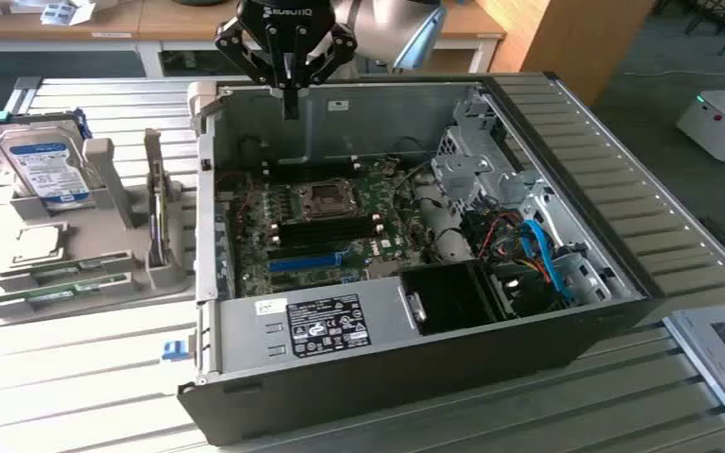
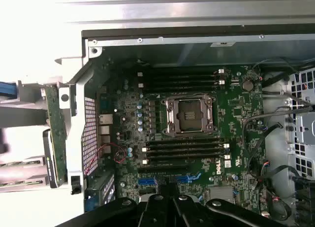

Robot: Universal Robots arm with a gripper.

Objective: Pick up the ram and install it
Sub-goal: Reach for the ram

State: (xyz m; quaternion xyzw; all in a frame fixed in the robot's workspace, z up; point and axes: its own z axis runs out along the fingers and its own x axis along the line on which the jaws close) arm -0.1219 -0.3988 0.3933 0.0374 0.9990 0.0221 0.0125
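Note:
Two long green ram sticks [image 1: 71,273] [image 1: 45,296] lie side by side in a grey holder [image 1: 98,283] on the exterior view's left; I cannot tell them apart. My gripper [image 1: 290,106] hangs shut and empty above the far wall of the open computer case [image 1: 463,311], well away from the sticks. In the wrist view my gripper [image 2: 166,193] looks straight down on the green motherboard [image 2: 236,109]. Black memory slots [image 2: 184,148] run on both sides of the processor socket [image 2: 189,114].
A hard drive [image 1: 45,165] stands upright in the holder beside an upright card [image 1: 155,208] and a processor chip [image 1: 35,243]. Inside the case are a blue slot [image 1: 302,261], cables [image 1: 532,247] and a grey power supply [image 1: 463,294]. The case stands on a slatted metal table [image 1: 73,377].

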